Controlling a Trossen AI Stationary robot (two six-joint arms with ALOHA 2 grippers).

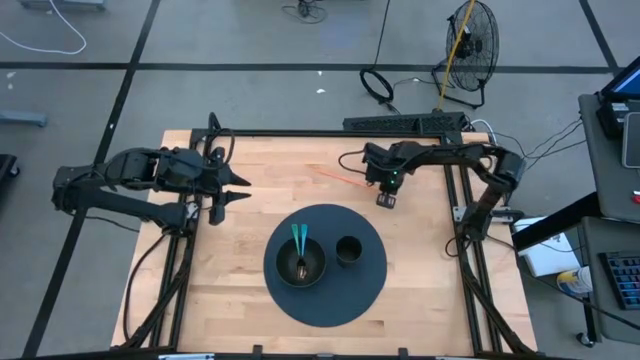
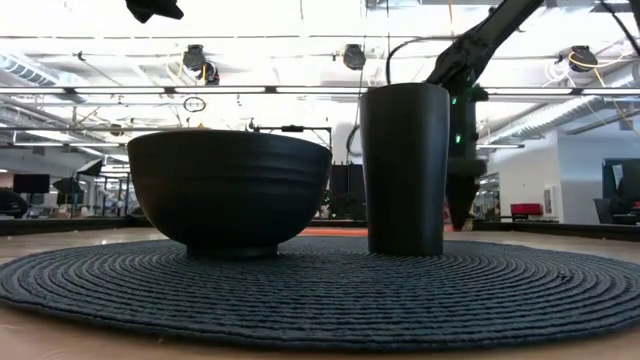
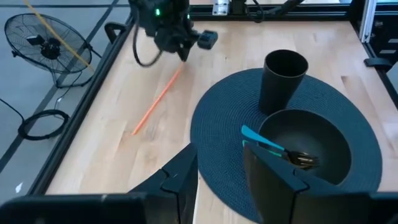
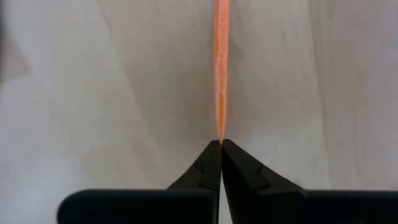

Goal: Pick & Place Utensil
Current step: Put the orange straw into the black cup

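From my remote seat, left to right. One left gripper (image 1: pixel 238 190), dark, jaws parted and empty, hovering over the bare left side of the wooden table (image 1: pixel 240 290). One round woven placemat (image 1: pixel 368 290), dark ribbed cord, at table centre. On it: one dark ribbed bowl (image 1: pixel 300 262), rounded, and just to its right one dark cup (image 1: pixel 348 249), tall and straight-sided, the two apart. In the bowl I count two utensils (image 3: pixel 301 160) with teal handles, at least one a fork. Behind the mat, one orange utensil (image 3: pixel 155 102), thin, stick-like, lying flat on the wood. One right gripper (image 1: pixel 386 192), pointed down at that stick's near end, fingers pinched shut on its tip. Beyond the table: one floor fan (image 1: pixel 470 40), cables (image 1: pixel 378 85).
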